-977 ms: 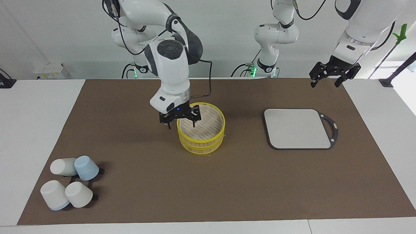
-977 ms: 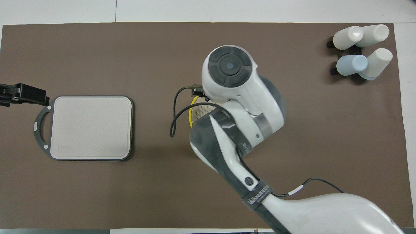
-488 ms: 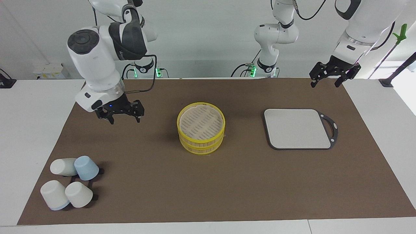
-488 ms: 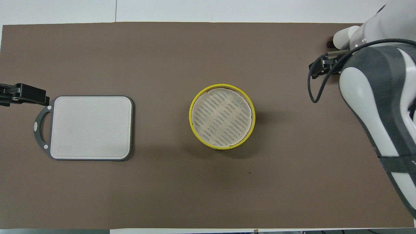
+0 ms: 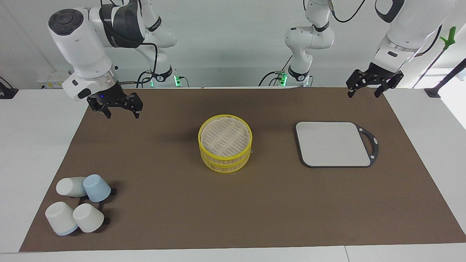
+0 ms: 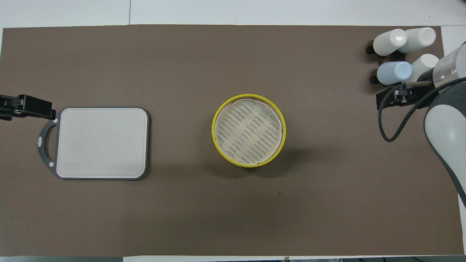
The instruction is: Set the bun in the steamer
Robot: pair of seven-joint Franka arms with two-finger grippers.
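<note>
A white table (image 5: 40, 120) fills the scene, and a brown mat (image 5: 276, 203) covers most of its top, leaving pale margins at both ends and along the edges. Past the table stands a plain light wall (image 5: 233, 47) (greyish white, evenly lit). Bright daylight spills in at the edge of the facing view, toward the left arm's end, as from a window (image 5: 457, 105). Soft shadows lie on the mat.

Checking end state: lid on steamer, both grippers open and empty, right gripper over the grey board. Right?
Not quite. The right gripper hangs over the mat's edge at its own end, not the grey board, per the facing view. The steamer is lidded; the left gripper is open and empty too.
</note>
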